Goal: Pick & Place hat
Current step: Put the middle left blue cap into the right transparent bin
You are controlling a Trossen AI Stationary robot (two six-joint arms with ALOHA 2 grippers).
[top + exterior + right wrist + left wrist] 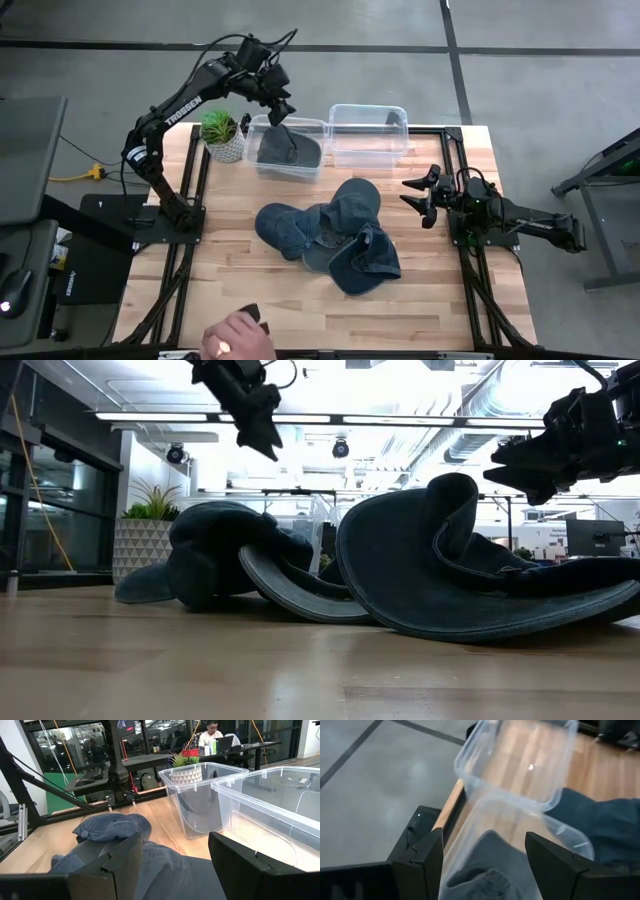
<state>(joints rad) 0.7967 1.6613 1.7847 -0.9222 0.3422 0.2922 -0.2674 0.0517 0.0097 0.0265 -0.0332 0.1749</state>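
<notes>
A dark grey hat [288, 148] lies in the left clear bin [262, 163] at the table's far side. My left gripper [283, 112] hangs open above that bin, fingers slanting down, touching nothing; in the left wrist view the hat [490, 870] shows below and between its fingers. A pile of blue denim hats [330, 235] rests on the table's middle, brims on the wood [450, 590]. My right gripper [418, 197] waits open at the right edge, pointing level at the pile [110, 827].
A second clear bin [368, 135] stands right of the first. A potted plant [222, 135] sits left of the bins. A person's hand [238, 335] rests at the table's near edge. Bare wood lies on the near side of the pile.
</notes>
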